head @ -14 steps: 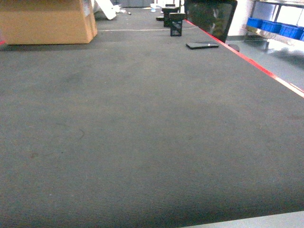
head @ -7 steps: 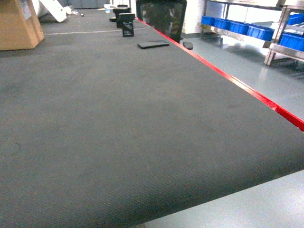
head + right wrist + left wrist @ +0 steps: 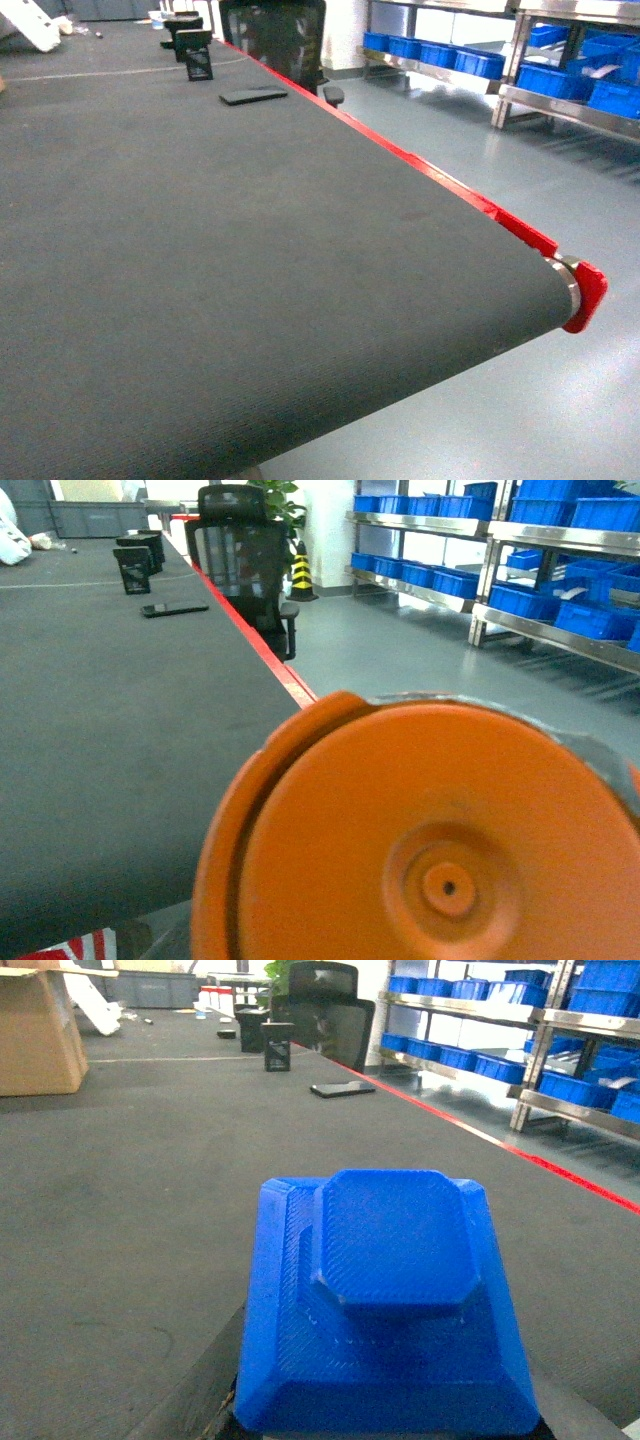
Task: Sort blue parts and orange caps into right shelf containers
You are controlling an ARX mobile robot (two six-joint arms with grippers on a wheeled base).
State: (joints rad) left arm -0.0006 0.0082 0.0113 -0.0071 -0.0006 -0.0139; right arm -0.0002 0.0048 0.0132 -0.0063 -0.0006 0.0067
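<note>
A blue part (image 3: 390,1300), a stepped square block, fills the lower left wrist view. My left gripper (image 3: 388,1430) is shut on it, with only dark finger edges showing under its corners. An orange cap (image 3: 440,850), a round disc with a small centre hole, fills the lower right wrist view, and my right gripper (image 3: 420,952) is shut on it behind the disc. Neither gripper shows in the head view. The right shelf containers (image 3: 555,82), blue crates, sit on steel racks (image 3: 520,95) across the aisle at the upper right; more blue crates (image 3: 520,600) show in the right wrist view.
A long dark belt (image 3: 200,250) with a red side rail (image 3: 450,190) ends at a roller (image 3: 572,285) on the right. A black chair (image 3: 285,35), a flat black device (image 3: 253,96) and black stands (image 3: 197,55) are far off. A cardboard box (image 3: 35,1030) is far left.
The head view has swung to the right: the cardboard box has left the frame, and the belt's end, the grey floor and the shelves with blue crates have come in.
</note>
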